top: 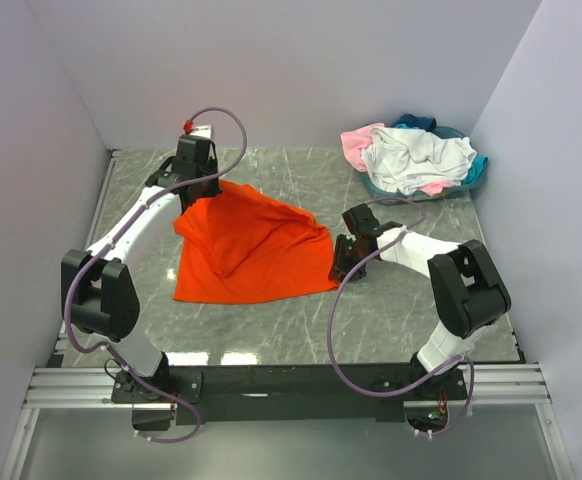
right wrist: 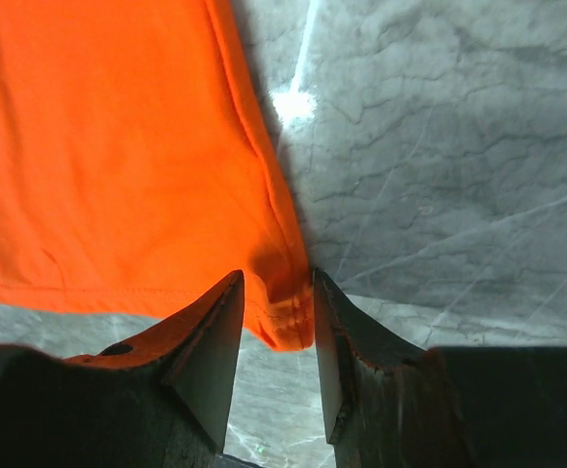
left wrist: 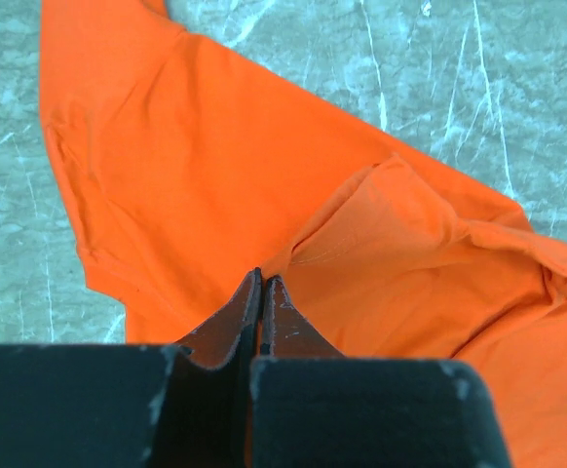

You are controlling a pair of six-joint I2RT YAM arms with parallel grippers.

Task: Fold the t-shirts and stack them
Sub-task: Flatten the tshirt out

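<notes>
The bright orange t-shirt (top: 246, 250) lies partly spread on the marble table, with a fold across its middle (left wrist: 215, 166). My left gripper (top: 199, 190) is at its far left corner, shut on a pinch of orange fabric (left wrist: 263, 278). At the shirt's right corner, near the table, my right gripper (top: 339, 268) is open. The hemmed orange corner (right wrist: 288, 312) sits between its two fingers (right wrist: 276, 283). The white t-shirt (top: 416, 160), a pale pink one (top: 356, 145) and a teal one (top: 426, 123) lie heaped at the back right.
The grey marble tabletop (top: 401, 300) is walled by pale panels on the left, back and right. The heap of shirts fills the back right corner. A black rail (top: 291, 380) runs along the near edge between the arm bases.
</notes>
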